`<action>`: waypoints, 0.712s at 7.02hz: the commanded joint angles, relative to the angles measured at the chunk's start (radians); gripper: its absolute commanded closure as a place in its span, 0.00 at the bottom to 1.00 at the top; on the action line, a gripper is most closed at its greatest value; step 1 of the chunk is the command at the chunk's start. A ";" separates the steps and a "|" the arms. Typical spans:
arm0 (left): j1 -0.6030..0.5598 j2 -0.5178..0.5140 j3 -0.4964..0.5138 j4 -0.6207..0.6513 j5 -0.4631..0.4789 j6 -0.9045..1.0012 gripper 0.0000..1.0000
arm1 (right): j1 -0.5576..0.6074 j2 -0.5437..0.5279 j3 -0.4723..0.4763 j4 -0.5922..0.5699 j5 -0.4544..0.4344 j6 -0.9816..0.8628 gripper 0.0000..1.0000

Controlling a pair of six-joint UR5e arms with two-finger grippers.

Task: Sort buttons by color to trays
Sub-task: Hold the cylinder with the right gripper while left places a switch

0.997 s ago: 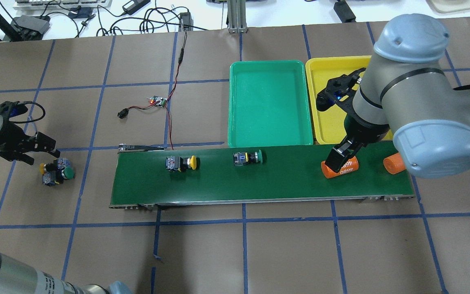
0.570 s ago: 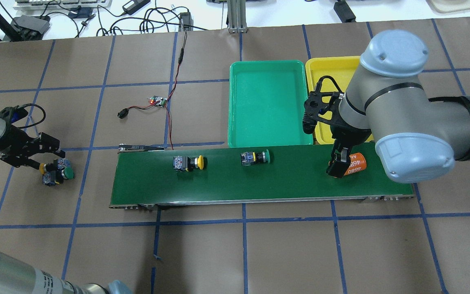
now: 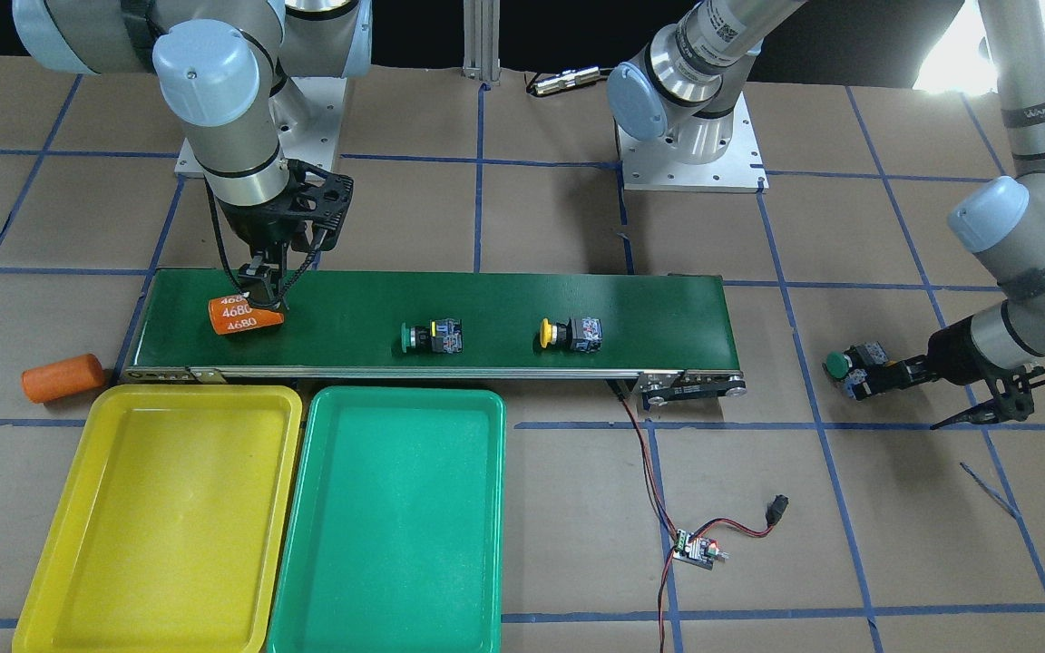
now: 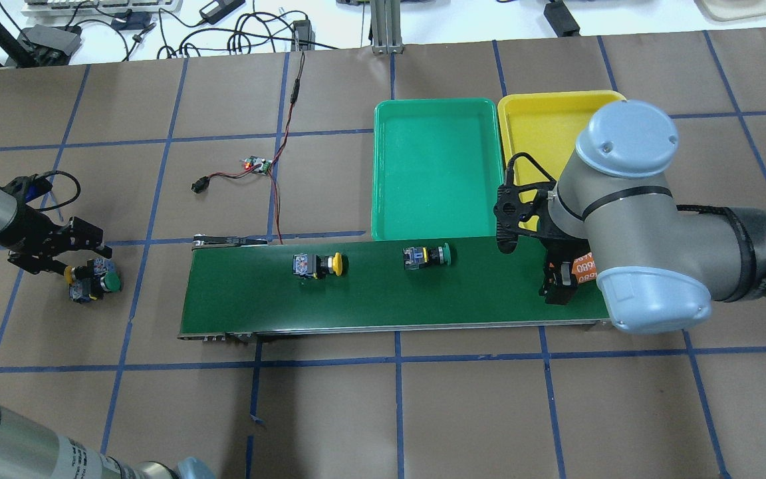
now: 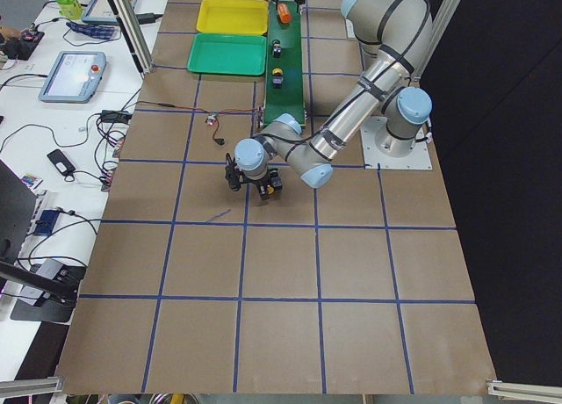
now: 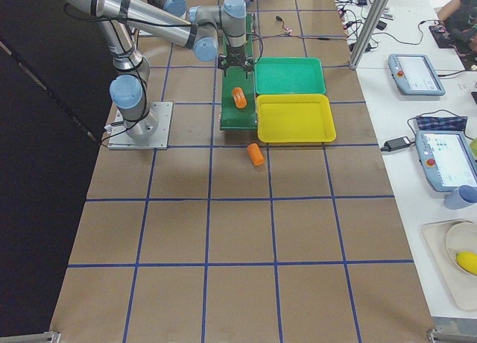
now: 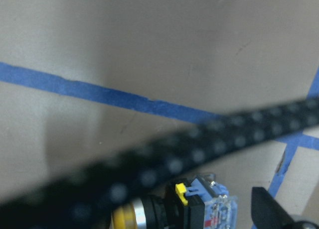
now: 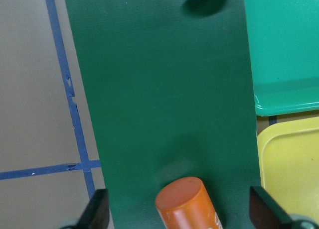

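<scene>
Two buttons lie on their sides on the dark green belt (image 4: 383, 299), a yellow-capped one (image 4: 320, 264) and a green-capped one (image 4: 426, 256), both near the belt's middle. The other two, one yellow (image 4: 79, 273) and one green (image 4: 110, 282), are huddled on the paper well beyond the belt's left end. They are bracketed there by the left gripper (image 4: 80, 258), whose fingers are spread and pinch nothing, presumably so one can be lifted. At the belt's right end, the right gripper (image 3: 264, 288) is held spread astride an orange cylinder (image 3: 246, 316) without touching it, probably to clear that stray piece; a second cylinder (image 3: 63, 377) lies just past that end. The green tray (image 4: 436, 166) and yellow tray (image 4: 536, 126) are set along the belt's far edge, within easy reach, and hold nothing yet.
</scene>
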 commanded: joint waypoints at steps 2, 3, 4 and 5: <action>-0.066 0.006 0.002 -0.003 0.151 0.002 0.68 | -0.007 0.005 0.028 -0.005 0.009 -0.021 0.00; -0.085 0.037 0.014 -0.014 0.202 0.004 0.86 | -0.002 0.005 0.045 -0.006 0.010 -0.023 0.00; -0.108 0.060 0.052 -0.032 0.239 0.006 0.88 | -0.002 0.008 0.047 -0.008 0.010 -0.021 0.00; -0.157 0.092 0.119 -0.127 0.241 0.004 0.88 | -0.002 0.020 0.045 -0.019 0.012 -0.021 0.00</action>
